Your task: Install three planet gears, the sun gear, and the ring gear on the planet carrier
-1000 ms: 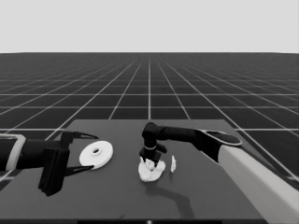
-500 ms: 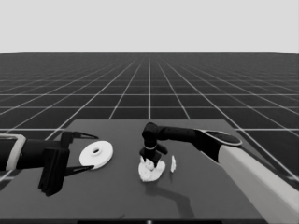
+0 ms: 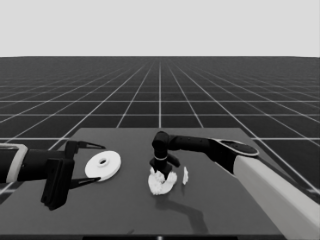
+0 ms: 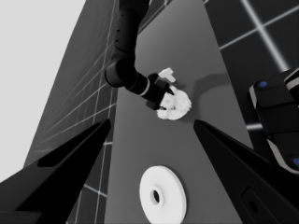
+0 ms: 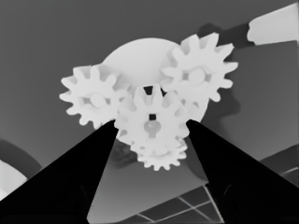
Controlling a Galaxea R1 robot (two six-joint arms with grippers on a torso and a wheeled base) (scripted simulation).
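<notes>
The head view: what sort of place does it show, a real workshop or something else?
Most likely a simulated test scene, not a real workshop: a bare dark table stands on an endless grid floor under a blank pale band, and the only things on it are white gears, two round parts and a thin white piece.

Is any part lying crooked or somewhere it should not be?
Nothing stands out. Four gears sit on the smaller round part beneath the right gripper, the larger round part lies flat by the parked left gripper, and the thin white piece is beside the gears.
</notes>
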